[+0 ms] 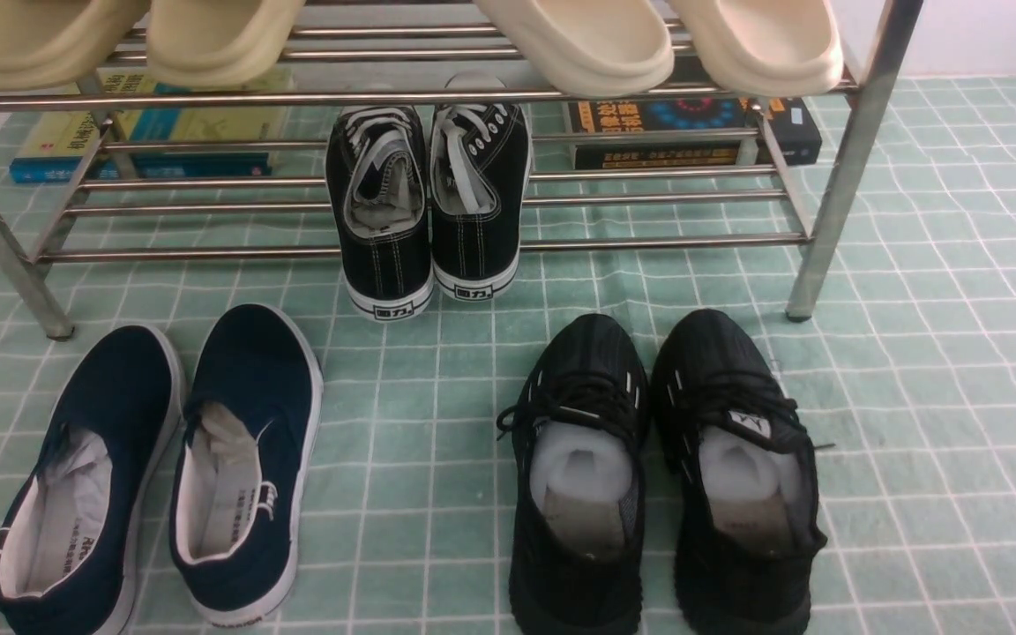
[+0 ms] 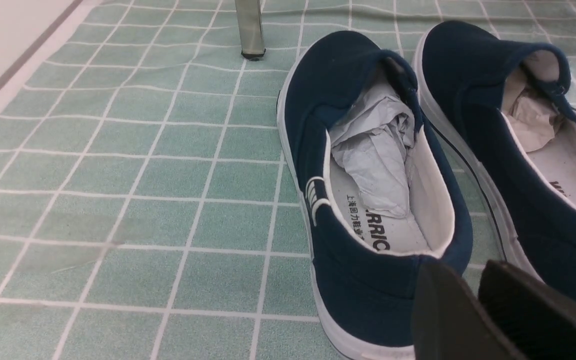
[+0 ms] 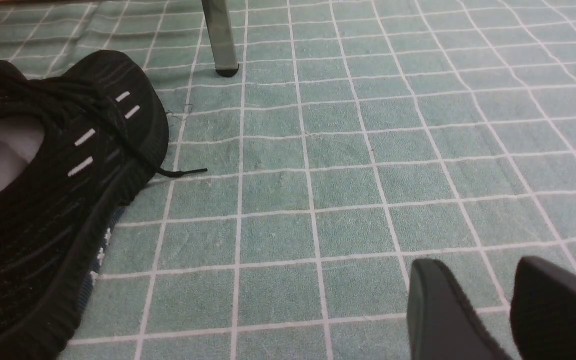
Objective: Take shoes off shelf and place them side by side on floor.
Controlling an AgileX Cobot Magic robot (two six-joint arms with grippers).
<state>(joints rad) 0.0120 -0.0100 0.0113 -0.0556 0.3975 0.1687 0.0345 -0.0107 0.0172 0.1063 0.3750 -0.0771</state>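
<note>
The two navy slip-on shoes stand side by side on the green gridded floor (image 1: 437,423), toes toward the shelf (image 1: 649,240): one shoe (image 1: 85,467) on the left, the other (image 1: 248,459) beside it. In the left wrist view the same pair shows, the nearer shoe (image 2: 368,165) stuffed with paper and its partner (image 2: 518,150) alongside. My left gripper (image 2: 468,272) hovers just behind the nearer shoe's heel, open a little, with only floor showing in the gap. My right gripper (image 3: 478,270) is open over bare floor, holding nothing.
Black lace-up sneakers (image 1: 429,203) sit on the shelf's lower tier and cream slippers (image 1: 578,40) on the upper. A pair of black knit running shoes (image 1: 658,467) stands on the floor at the right. Books (image 1: 693,132) lie behind the rack. Shelf legs (image 2: 249,27) (image 3: 220,35) stand close by.
</note>
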